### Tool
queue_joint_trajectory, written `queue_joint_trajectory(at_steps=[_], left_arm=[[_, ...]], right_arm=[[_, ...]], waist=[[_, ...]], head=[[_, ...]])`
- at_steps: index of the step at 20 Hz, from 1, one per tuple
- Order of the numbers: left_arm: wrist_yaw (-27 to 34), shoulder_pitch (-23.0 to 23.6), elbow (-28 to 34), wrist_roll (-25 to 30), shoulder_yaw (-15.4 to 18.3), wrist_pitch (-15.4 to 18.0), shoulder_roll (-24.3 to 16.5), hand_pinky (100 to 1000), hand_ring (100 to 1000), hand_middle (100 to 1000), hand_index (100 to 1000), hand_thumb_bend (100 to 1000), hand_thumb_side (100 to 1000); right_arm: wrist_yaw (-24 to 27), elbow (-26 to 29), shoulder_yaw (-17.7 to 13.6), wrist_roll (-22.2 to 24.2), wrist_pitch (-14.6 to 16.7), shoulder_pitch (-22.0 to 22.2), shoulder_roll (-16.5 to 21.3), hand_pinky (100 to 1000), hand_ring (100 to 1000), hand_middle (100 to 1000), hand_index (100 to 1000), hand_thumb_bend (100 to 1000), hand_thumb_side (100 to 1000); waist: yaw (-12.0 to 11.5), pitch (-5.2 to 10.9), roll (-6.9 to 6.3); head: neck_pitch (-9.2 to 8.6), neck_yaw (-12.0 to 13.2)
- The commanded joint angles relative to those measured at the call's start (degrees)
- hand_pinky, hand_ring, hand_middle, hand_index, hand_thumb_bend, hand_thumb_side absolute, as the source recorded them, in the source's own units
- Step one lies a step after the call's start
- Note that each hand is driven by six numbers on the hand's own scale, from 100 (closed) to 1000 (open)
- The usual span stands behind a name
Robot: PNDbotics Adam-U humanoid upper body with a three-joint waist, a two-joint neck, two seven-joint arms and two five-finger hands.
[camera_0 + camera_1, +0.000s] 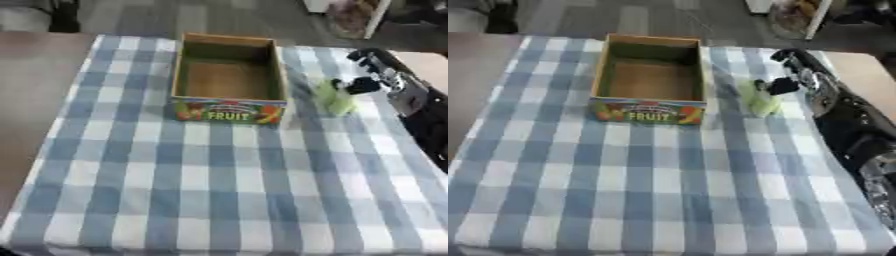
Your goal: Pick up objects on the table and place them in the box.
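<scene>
My right hand [372, 75] has its fingers open at a pale green object [334, 96], just right of the fruit box [229, 109] over the checked tablecloth [219, 190]. I'd lift it clear of the box's right wall before swinging left, then release over the empty floor. My left hand isn't visible.

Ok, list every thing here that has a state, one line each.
box: open at the top, upright, nothing inside.
green thing: right of the box, outside it, at the right hand's fingers.
right hand: fingers open at the green thing.
tablecloth: spread flat.
left hand: not in view.
</scene>
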State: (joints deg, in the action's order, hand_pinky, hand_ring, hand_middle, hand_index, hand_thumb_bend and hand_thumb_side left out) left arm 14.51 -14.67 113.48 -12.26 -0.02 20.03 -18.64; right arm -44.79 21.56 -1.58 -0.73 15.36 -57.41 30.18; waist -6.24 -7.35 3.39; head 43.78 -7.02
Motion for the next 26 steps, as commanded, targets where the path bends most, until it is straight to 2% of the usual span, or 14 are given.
queue_joint_trajectory(at_steps=[1,3,4,6,12,18,26], left_arm=[[-0.41,-0.38,1.11,-0.24,0.7,0.01,-1.17,631,560,596,713,100,604],[-0.46,-0.33,1.11,-0.3,0.73,0.0,-1.18,631,560,596,713,100,604],[-0.47,-0.32,1.11,-0.32,0.74,0.0,-1.19,631,560,596,713,100,604],[-0.49,-0.27,1.11,-0.36,0.76,-0.01,-1.19,631,559,596,713,100,605],[-0.52,-0.21,1.11,-0.41,0.79,0.01,-1.18,631,559,595,714,100,605],[-0.5,-0.2,1.11,-0.39,0.78,0.0,-1.1,631,559,595,714,100,605],[-0.48,-0.21,1.11,-0.36,0.8,0.06,-1.06,631,558,595,714,100,606]], right_arm=[[-2.94,5.26,-2.11,1.56,2.2,-0.54,2.82,797,850,831,872,443,330],[-4.64,7.91,-2.63,3.14,2.9,0.09,2.89,812,865,846,880,452,355],[-5.52,8.8,-2.66,4.0,3.24,0.43,2.79,833,888,869,898,485,411],[-7.23,9.38,-2.46,5.7,4.33,0.92,2.59,852,907,887,910,523,441],[-12.61,8.05,-2.64,11.09,6.9,1.46,1.99,869,922,896,914,564,461],[-15.63,8.0,-4.05,16.57,6.13,1.68,1.03,866,917,891,904,575,472],[-16.2,8.72,-4.97,23.72,4.24,2.14,0.04,844,892,862,883,571,475]], waist=[[0.31,0.98,-0.18],[0.52,1.03,-0.17],[0.59,1.05,-0.16],[0.7,1.07,-0.13],[0.81,1.09,-0.21],[0.69,1.05,-0.22],[0.58,0.88,-0.26]], head=[[0.34,0.29],[0.34,0.37],[0.34,0.35],[0.34,0.32],[0.34,0.26],[0.34,0.31],[0.34,0.35]])
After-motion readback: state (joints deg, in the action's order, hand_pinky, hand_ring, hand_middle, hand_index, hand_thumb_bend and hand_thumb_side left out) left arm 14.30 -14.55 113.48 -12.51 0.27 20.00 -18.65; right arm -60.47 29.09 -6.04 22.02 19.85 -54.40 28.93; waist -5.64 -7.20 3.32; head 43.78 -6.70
